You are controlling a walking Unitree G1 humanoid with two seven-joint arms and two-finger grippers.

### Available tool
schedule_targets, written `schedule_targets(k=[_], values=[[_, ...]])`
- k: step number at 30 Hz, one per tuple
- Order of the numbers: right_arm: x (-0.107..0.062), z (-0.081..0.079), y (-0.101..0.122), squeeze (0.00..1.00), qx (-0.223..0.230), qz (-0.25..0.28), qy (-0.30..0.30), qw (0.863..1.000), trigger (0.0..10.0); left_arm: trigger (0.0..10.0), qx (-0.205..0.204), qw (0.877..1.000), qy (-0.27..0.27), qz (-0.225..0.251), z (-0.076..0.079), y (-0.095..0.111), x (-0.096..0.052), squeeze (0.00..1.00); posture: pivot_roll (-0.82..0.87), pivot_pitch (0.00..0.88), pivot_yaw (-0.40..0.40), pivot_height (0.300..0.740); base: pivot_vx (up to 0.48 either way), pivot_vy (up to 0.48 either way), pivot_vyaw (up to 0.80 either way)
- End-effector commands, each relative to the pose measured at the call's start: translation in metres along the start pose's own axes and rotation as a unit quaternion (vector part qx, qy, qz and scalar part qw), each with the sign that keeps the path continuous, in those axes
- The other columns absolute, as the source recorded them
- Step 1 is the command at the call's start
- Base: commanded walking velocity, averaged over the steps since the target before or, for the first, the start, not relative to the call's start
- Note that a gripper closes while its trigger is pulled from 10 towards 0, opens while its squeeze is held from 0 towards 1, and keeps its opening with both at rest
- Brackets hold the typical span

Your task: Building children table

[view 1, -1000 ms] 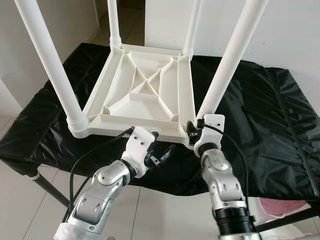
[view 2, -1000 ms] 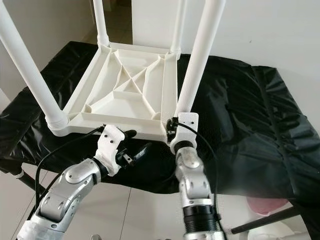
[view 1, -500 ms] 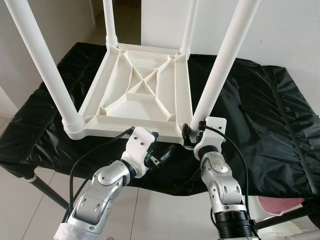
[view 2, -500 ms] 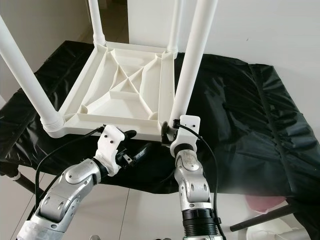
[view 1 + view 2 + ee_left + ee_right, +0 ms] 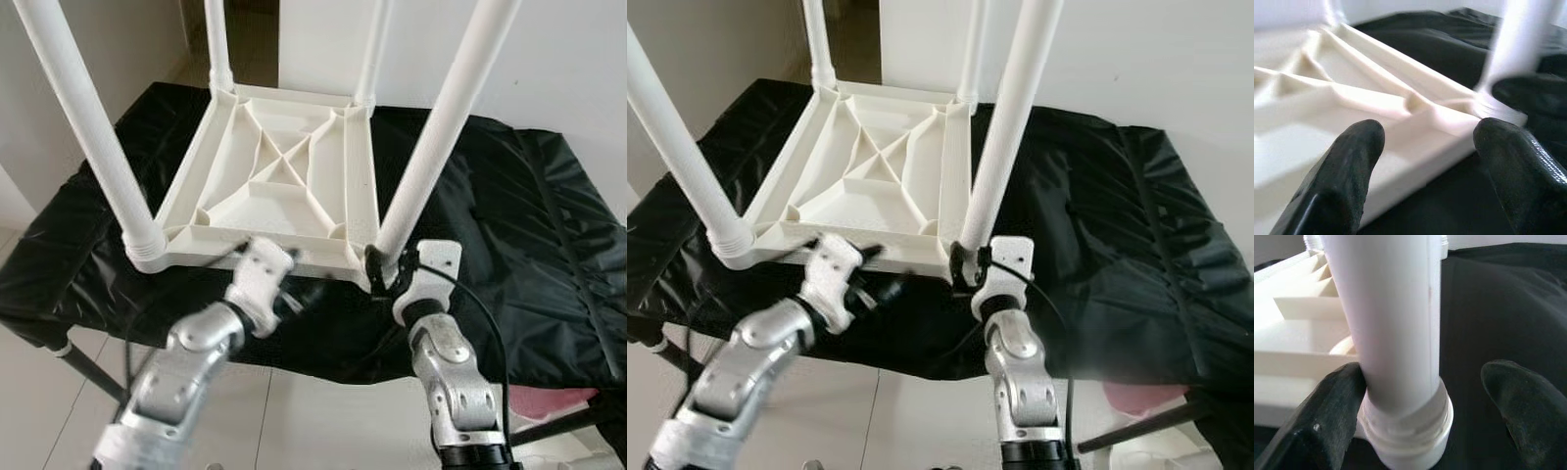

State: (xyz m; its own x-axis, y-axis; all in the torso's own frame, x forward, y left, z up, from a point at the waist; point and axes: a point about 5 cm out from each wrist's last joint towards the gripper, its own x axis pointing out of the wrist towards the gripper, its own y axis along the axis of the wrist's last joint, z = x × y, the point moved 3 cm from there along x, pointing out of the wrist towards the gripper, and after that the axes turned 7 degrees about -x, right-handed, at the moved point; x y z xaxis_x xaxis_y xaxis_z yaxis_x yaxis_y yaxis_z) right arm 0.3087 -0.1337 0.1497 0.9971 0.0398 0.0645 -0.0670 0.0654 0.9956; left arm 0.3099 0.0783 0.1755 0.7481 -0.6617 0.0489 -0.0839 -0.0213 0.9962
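A white plastic children's table [image 5: 284, 186] lies upside down on a black-covered work table, its four white legs pointing up. My right gripper [image 5: 384, 266] is open at the base of the near right leg [image 5: 441, 127]. In the right wrist view one finger [image 5: 1317, 426] touches that leg [image 5: 1396, 323], and the other finger [image 5: 1523, 406] stands apart from it. My left gripper [image 5: 294, 292] is blurred and open just before the tabletop's front edge, near the middle. Its two fingers [image 5: 1347, 166] frame the ribbed underside [image 5: 1415, 122] with nothing between them.
The black cloth [image 5: 519, 215] spreads wide to the right of the white table. The near left leg [image 5: 88, 127] rises steeply on my left. A black frame leg [image 5: 88, 367] and pale floor tiles lie below the work table's front edge. Something pink [image 5: 558, 401] sits at the lower right.
My left arm has swung up and forward toward the tabletop's front edge and is blurred. My right gripper has stayed at the near right leg's base, shifting slightly to the right.
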Motion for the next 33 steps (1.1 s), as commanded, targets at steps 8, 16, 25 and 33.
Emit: schedule_targets(k=[8,16,25,33], values=[[-0.02,0.008,-0.009,0.0,-0.021,-0.003,0.016,1.0,10.0,10.0,0.045,0.999,0.018,0.01,-0.035,0.017,0.009,0.0,-0.01,0.107,-0.033,0.74,0.0,0.0,0.0],[-0.035,0.011,-0.012,0.0,-0.034,0.006,0.039,0.999,0.0,10.0,0.096,0.994,0.037,-0.034,-0.055,0.011,0.019,0.0,-0.01,0.105,-0.02,0.74,0.0,0.0,0.0],[-0.04,-0.017,-0.015,0.0,-0.023,0.017,0.136,0.99,3.8,10.0,0.094,0.992,0.051,-0.065,-0.064,-0.003,0.021,0.0,-0.01,0.094,-0.011,0.74,0.0,0.0,0.0],[-0.03,-0.032,-0.015,0.0,-0.051,0.027,0.178,0.982,10.0,10.0,0.074,0.995,0.004,-0.064,-0.059,-0.01,0.013,0.0,0.01,0.089,-0.017,0.74,0.0,0.0,0.0]])
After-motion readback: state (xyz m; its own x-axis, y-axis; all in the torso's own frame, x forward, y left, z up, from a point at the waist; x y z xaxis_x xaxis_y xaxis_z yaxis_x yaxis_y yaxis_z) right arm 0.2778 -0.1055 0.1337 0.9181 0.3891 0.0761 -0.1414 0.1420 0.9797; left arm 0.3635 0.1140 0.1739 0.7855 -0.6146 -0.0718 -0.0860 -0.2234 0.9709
